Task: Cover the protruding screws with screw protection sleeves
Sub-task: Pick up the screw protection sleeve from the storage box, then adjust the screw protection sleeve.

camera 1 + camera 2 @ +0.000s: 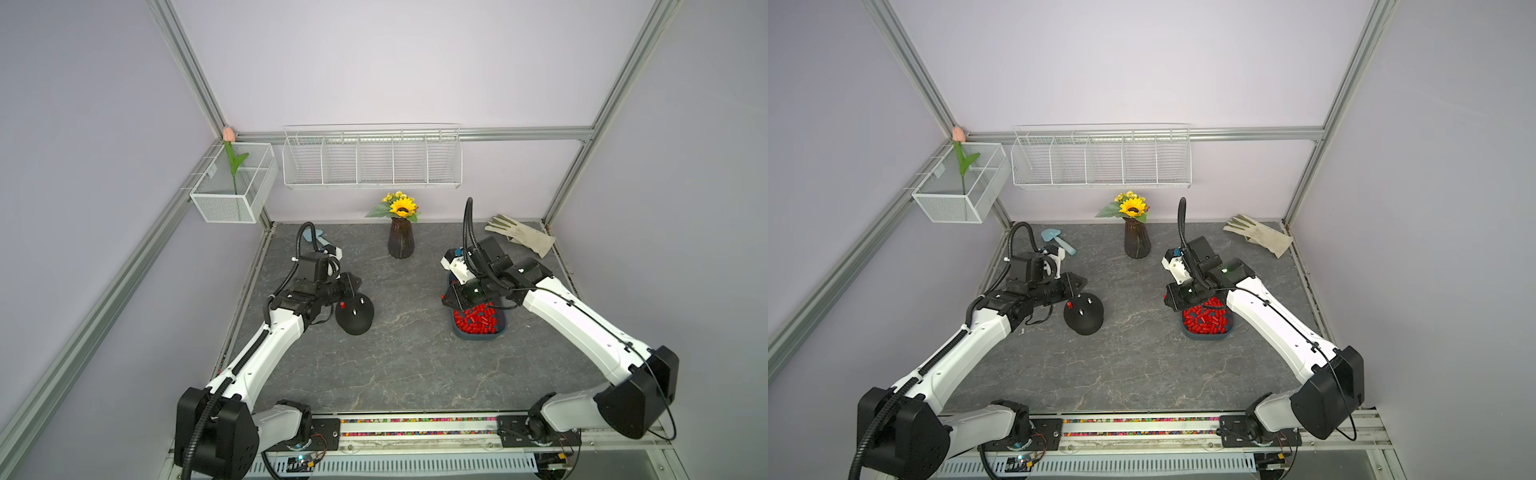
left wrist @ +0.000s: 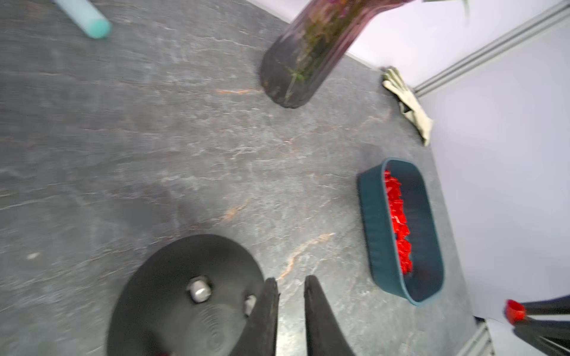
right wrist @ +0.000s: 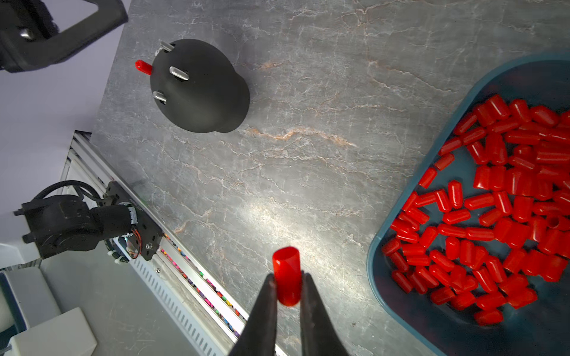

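Note:
The black dome (image 1: 355,320) (image 3: 200,89) sits left of centre on the table. One of its protruding screws wears a red sleeve (image 1: 342,305) (image 3: 143,67); three bare silver screws (image 3: 179,73) stand beside it. My left gripper (image 1: 355,284) (image 2: 290,283) hovers at the dome's far edge, its jaws all but shut with nothing between them. My right gripper (image 3: 288,277) (image 1: 451,297) is shut on one red sleeve (image 3: 287,274), held above the table beside the blue tray (image 1: 478,337) (image 3: 374,255). Many screw protection sleeves (image 1: 476,320) (image 3: 509,200) lie in the tray.
A dark vase with a sunflower (image 1: 401,243) stands at the back centre. A pale glove (image 1: 519,235) lies at the back right and a teal toy shovel (image 1: 1059,241) at the back left. Wire baskets (image 1: 372,160) hang on the walls.

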Robot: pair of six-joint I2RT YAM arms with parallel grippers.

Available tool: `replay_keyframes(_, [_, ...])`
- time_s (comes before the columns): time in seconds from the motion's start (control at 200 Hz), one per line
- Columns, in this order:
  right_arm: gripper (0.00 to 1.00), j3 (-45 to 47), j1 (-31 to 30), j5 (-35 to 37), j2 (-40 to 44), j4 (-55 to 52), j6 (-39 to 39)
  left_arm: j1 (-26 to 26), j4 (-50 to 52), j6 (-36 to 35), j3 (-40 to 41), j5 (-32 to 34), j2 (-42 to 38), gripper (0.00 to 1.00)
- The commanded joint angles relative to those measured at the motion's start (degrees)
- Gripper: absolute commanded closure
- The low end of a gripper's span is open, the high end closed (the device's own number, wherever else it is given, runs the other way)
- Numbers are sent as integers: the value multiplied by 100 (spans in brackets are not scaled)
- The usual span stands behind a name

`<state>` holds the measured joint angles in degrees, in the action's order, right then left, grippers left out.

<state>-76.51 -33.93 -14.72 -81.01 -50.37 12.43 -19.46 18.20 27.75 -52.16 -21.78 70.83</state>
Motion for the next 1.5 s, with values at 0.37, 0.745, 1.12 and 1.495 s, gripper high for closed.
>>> replay_keyframes(0.37, [83, 22, -227, -214, 211, 154, 52, -1353, -1337, 706, -909, -731, 1407, 75])
replay_keyframes(0.745, [83, 31, -235, -198, 218, 221, 4, -1916, -2133, 1231, -971, -784, 1689, 64])
replay_keyframes(1.12, [83, -10, -230, -187, 140, 273, -55, -2123, -2224, 1302, -974, -783, 1673, 64])
replay_keyframes(1.495, [83, -152, -229, -83, 14, 273, -123, -2263, -2250, 1354, -766, -740, 1401, 63])
